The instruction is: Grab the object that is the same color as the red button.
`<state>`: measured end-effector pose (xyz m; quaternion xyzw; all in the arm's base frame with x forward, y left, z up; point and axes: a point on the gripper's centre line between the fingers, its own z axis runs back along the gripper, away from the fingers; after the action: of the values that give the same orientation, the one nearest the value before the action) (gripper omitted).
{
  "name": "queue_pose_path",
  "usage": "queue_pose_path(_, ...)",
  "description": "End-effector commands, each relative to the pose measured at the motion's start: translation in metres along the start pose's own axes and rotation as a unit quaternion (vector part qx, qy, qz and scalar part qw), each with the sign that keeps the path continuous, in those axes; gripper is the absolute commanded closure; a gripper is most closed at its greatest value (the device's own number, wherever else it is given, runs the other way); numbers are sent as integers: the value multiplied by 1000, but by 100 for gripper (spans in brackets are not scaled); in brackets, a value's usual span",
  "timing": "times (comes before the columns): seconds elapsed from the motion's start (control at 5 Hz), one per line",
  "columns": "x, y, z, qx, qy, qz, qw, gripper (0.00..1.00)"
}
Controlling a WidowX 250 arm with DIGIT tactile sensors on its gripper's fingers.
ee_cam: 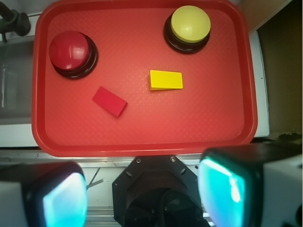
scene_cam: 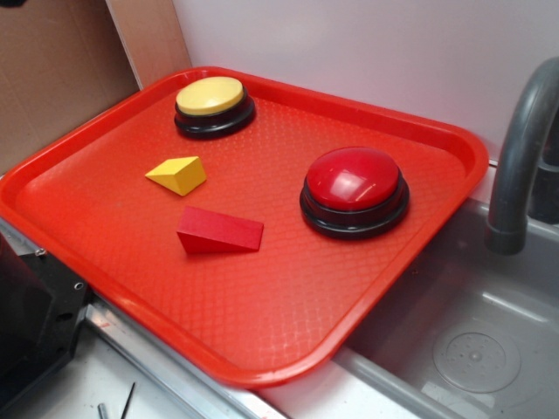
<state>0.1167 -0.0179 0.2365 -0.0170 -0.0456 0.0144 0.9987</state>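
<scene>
A small red wedge block, the object (scene_cam: 218, 232) (ee_cam: 109, 101), lies near the middle of the red tray (scene_cam: 288, 349) (ee_cam: 142, 142). The red button (scene_cam: 354, 188) (ee_cam: 72, 53), a glossy dome on a black base, stands beside it on the tray. In the wrist view my gripper (ee_cam: 147, 198) hangs high above the near edge of the tray, over the robot's black base. Its two fingers (ee_cam: 61, 198) stand wide apart with nothing between them. The gripper does not show in the exterior view.
A yellow wedge block (scene_cam: 177, 174) (ee_cam: 165, 79) and a yellow dome button (scene_cam: 214, 105) (ee_cam: 189, 27) share the tray. A grey sink basin (scene_cam: 472, 349) with a grey tap (scene_cam: 524, 148) lies beside the tray. The robot's black base (ee_cam: 154, 189) sits by the tray's near edge.
</scene>
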Motion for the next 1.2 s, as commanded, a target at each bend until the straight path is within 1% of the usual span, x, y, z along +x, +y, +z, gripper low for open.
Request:
queue_pose_path(0.0, 0, 0, 0, 0, 0, 0, 1000, 0)
queue_pose_path(0.2, 34, -29, -34, 0, 6, -125, 992, 0)
queue_pose_path(0.4, 49, -45, -65, 12, -26, -249, 968, 0)
queue_pose_path(0.6, 46, -52, -101, -3, -12, -367, 930, 0)
queue_pose_path(0.8, 38, -47, -146, -32, -2, -443, 896, 0)
queue_pose_path(1.0, 35, -44, -166, -34, 37, -451, 891, 0)
